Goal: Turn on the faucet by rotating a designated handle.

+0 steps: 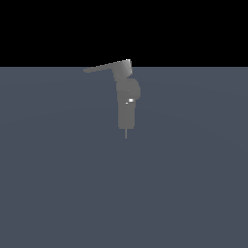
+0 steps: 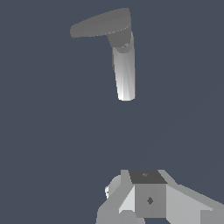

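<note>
With the end effector well short, its clench unclear, approaching the handle tip pointing toward 9 o'clock from the faucet looked best.

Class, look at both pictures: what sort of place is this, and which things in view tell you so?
Likely a bare simulated test scene: a grey faucet with a flat handle on a plain blue-grey floor under a black backdrop.

The faucet stands on the surface. The handle sits on top of it, reaching toward the exterior view's left. The gripper is well apart from both.
</note>
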Robot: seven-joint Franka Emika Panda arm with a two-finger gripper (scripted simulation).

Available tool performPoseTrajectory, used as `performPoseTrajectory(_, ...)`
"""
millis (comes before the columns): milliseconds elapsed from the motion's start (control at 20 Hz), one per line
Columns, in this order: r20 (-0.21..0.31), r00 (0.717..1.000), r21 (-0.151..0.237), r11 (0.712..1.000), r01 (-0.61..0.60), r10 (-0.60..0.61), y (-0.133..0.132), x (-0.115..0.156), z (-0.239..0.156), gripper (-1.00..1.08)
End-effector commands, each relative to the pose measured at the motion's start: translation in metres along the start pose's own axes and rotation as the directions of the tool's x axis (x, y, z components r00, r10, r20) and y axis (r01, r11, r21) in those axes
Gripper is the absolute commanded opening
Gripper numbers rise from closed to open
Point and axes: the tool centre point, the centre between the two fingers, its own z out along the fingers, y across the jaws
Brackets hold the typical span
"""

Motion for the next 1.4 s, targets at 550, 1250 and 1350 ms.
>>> performPoseTrajectory(550,0.078,0.949,0.048,0.95,-0.308,0.304,-0.017,0.08,0.012,-1.0)
performPoseTrajectory(1250,0.157,0.768,0.003,0.777,-0.63,0.621,-0.039,0.169,0.054,-1.0)
performPoseTrajectory(1350,0.163,0.732,-0.01,0.743,-0.669,0.661,-0.042,0.181,0.062,-1.0)
